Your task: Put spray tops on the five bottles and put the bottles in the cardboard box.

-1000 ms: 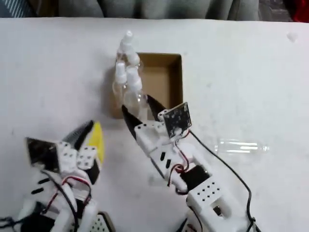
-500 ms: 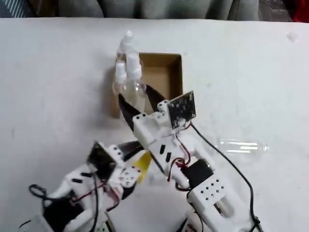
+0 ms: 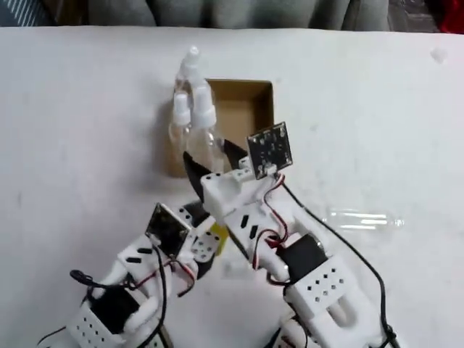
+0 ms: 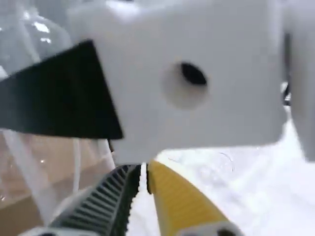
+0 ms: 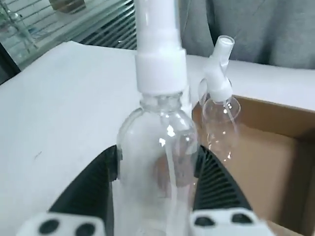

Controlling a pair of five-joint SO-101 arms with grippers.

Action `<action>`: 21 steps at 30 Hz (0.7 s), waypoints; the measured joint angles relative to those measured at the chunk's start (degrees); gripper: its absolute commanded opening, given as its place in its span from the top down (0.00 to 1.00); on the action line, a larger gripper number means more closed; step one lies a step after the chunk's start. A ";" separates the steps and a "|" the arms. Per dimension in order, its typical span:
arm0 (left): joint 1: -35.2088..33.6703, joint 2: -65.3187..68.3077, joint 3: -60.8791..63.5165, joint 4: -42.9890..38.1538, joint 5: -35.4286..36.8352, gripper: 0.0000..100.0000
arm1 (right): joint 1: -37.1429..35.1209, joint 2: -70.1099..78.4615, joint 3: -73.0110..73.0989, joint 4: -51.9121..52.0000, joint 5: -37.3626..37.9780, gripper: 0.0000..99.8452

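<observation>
My right gripper [image 3: 208, 154] is shut on a clear bottle [image 3: 204, 116] with a white spray top, holding it upright at the left wall of the cardboard box [image 3: 250, 119]. In the right wrist view the bottle [image 5: 157, 142] stands between the black fingers [image 5: 96, 189], with the box [image 5: 275, 142] behind it. Three more topped bottles [image 3: 181, 112] [image 3: 192, 67] stand at the box's left edge; one [image 5: 219, 105] shows behind the held one. My left gripper [image 3: 209, 226], with black and yellow fingers, is shut and empty close under the right arm [image 4: 197, 73].
A clear bottle without a top [image 3: 362, 219] lies on its side on the white table [image 3: 377, 109], right of the right arm. The two arms crowd the table's front middle. The left gripper [image 4: 143, 179] sits just short of the other arm's housing.
The left arm has swung from the front left toward the middle, ending beside the right arm. The right gripper has shifted slightly with the bottle still in it.
</observation>
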 measured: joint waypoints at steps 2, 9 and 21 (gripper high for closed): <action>0.00 0.00 1.14 -1.49 0.00 0.98 | 0.00 -0.70 -0.26 1.67 0.00 0.98; 0.00 -0.09 1.49 -2.29 -0.26 0.98 | 0.00 -5.45 -0.26 5.27 0.00 0.98; -11.16 0.00 1.58 -2.29 -0.62 0.98 | 6.51 -6.33 -0.35 6.24 1.23 0.98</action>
